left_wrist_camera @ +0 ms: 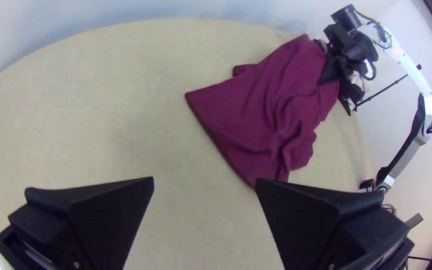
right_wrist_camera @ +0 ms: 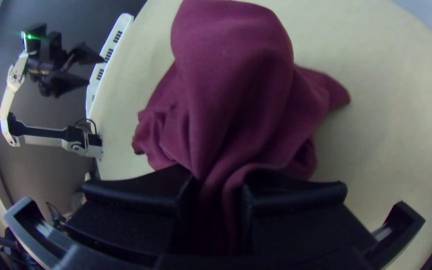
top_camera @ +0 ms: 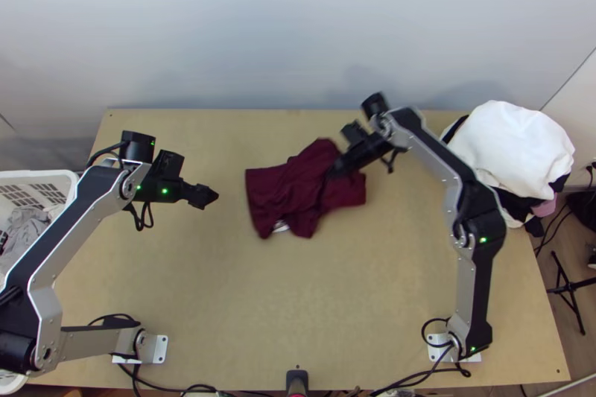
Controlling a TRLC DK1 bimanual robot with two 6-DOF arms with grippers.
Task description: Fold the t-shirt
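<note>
The room looks evenly bright to me, though I can't tell where the light comes from. Soft, faint shadows lie on the pale wall and the table. In the top view, the right arm looks slightly smeared toward its far end. Both wrist views bend straight edges and darken at the corners; a small green lamp glows in the right one.

1. in the top view, the tips of the right gripper are blurred against the dark t-shirt.
2. the cloth between that gripper's fingers is partly hidden; which part of the shirt it is, i cannot tell.
3. the top edge of the right wrist view cuts the shirt off.
4. the left edge of the top view crops the left arm and the white basket.
5. a pile of clothes hides the table's far right corner.
</note>
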